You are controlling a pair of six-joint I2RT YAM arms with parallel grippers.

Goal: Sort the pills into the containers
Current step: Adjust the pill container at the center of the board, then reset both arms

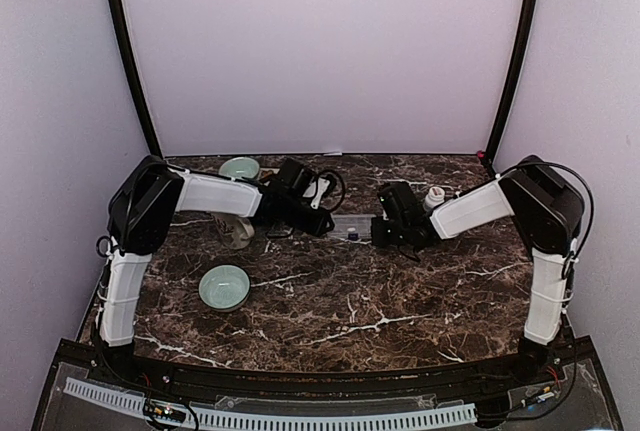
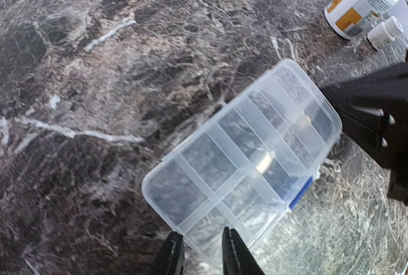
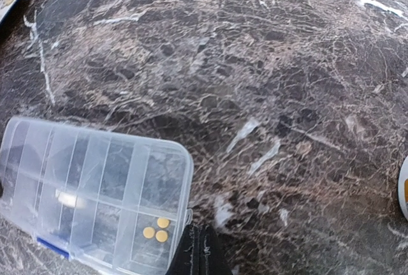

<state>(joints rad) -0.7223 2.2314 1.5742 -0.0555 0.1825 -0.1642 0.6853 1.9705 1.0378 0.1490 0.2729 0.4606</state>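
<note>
Dark marble bench (image 1: pixel 330 301) holds a green bowl (image 1: pixel 224 287) near us. Farther back lies the clear pill box (image 1: pixel 350 227), probably light, stiff and slippery; hold its thin edge. Left fingers (image 2: pixel 171 259) look clamped there. Right fingers (image 3: pixel 191 259) are together beside it.

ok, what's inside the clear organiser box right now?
In the box, three small yellow pills sit in the corner compartment nearest the right claw. The other compartments look empty through the clear plastic, though glare hides part of a middle one.
</note>
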